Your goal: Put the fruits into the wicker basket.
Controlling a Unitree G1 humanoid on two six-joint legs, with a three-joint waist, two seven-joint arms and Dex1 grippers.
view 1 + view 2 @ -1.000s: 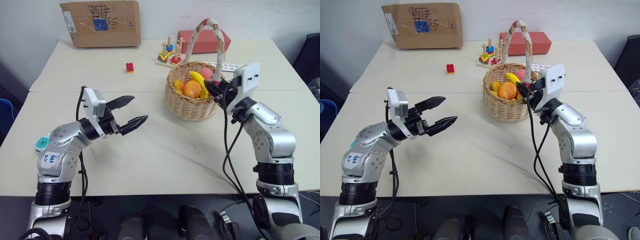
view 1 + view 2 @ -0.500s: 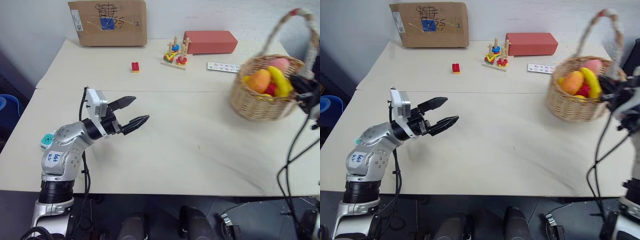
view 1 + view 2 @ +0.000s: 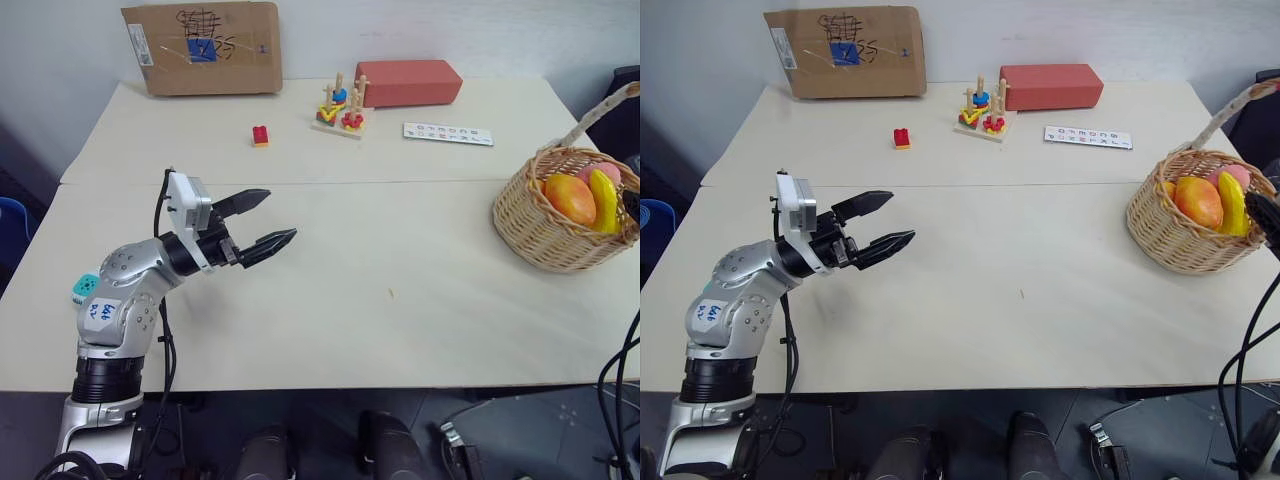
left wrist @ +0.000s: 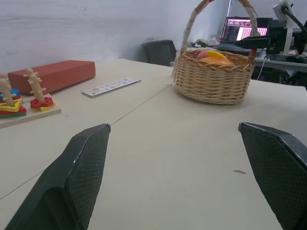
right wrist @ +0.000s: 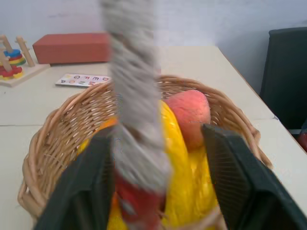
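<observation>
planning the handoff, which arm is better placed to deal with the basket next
Right. The right gripper sits at the wicker basket, its fingers open either side of the handle, fruits inside. The left gripper hangs open above bare table, far across from the basket.

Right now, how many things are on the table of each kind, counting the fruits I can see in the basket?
Fruits seen in the wicker basket: at least 4, namely mango, banana, peach and at least one more yellow fruit
Baskets: 1
Stacking toys: 1
Red toy blocks: 1
Red boxes: 1
Cardboard pieces: 1
Letter strips: 1
Total: at least 10
</observation>
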